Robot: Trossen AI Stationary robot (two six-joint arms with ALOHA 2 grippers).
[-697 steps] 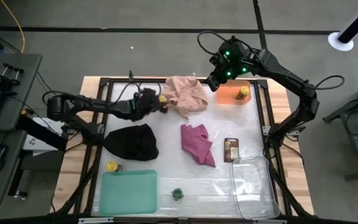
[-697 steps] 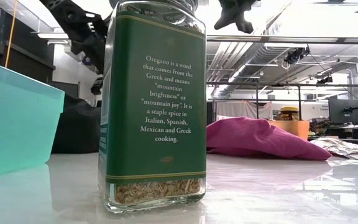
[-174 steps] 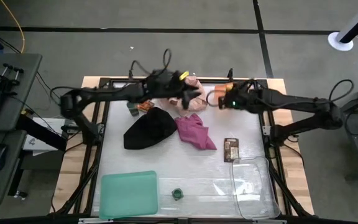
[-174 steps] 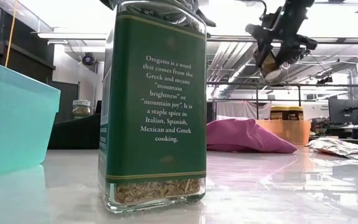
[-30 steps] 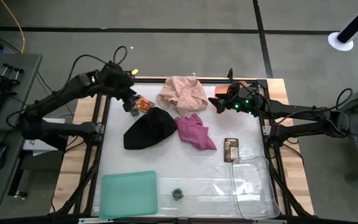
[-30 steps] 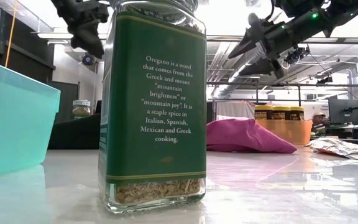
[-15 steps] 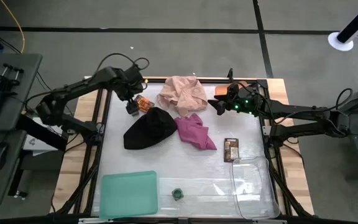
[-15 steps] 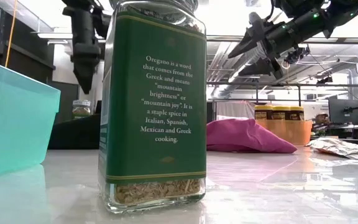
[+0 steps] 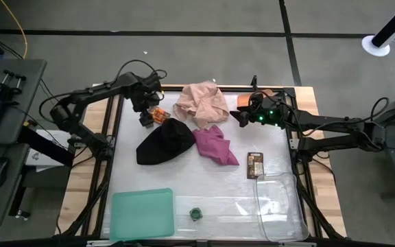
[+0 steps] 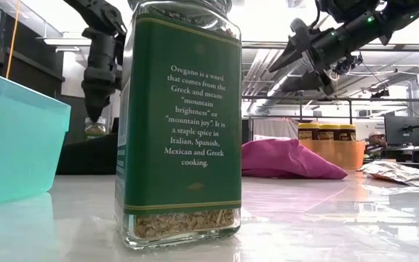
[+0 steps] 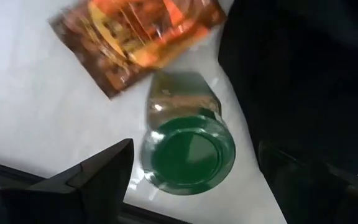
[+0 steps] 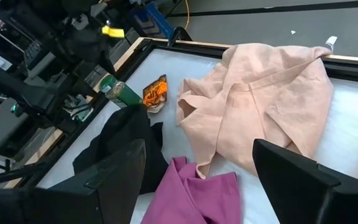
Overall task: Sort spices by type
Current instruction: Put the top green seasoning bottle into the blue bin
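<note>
Left gripper (image 11: pixel 191 180), fingers spread, above green-lidded jar (image 11: pixel 188 151) near table's far-left corner beside packet (image 11: pixel 135 34); right gripper (image 9: pixel 234 114) spread, far edge; risk: off-centre closure tipping jar onto packet.

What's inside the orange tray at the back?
Three yellow-lidded jars stand in a row in the orange tray. The pink cloth hides the tray's lower left part, so anything there can't be seen.

High view: looking straight down, taking in the whole table (image 9: pixel 184 185).
Low view: sitting at tabletop level, pressing close against an oregano jar (image 10: pixel 182 124).
Left wrist view: peering down, close over a green-lidded jar (image 11: pixel 188 152).
Right wrist view: facing across the pink cloth (image 12: pixel 266 99), sharing that jar and the orange packet (image 12: pixel 155 92).
</note>
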